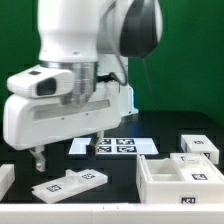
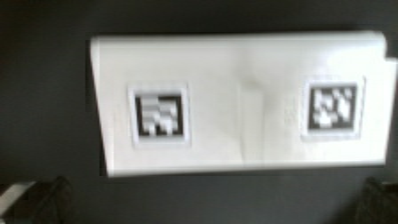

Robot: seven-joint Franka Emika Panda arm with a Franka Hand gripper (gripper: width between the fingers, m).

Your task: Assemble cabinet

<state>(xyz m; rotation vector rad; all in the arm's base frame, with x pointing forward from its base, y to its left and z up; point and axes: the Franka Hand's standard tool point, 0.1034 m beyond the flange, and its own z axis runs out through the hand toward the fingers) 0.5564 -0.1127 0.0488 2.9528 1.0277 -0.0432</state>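
At the front of the dark table (image 1: 120, 205), nearest the exterior view, a flat white panel (image 1: 68, 183) of the unassembled cabinet lies face up and shows two black-and-white marker tags. At the same depth, an open white box (image 1: 183, 180) sits on the exterior view's right, with a tag on its front wall. Part of another white piece (image 1: 5, 180) shows at the left edge. Just above and behind the panel hangs the gripper (image 1: 70, 148), its two dark fingers spread wide and holding nothing. One fingertip (image 1: 38, 160) hangs in the air above the table beside the panel. The wrist view looks straight down on the same panel (image 2: 240, 105), slightly blurred, both tags visible, with dark fingertips (image 2: 36, 200) at the picture's corners clear of the panel. Further back, the marker board (image 1: 115, 146) lies flat under the arm. A small tagged white block (image 1: 198, 145) rests behind the box. The glossy white arm (image 1: 85, 40) fills the background.
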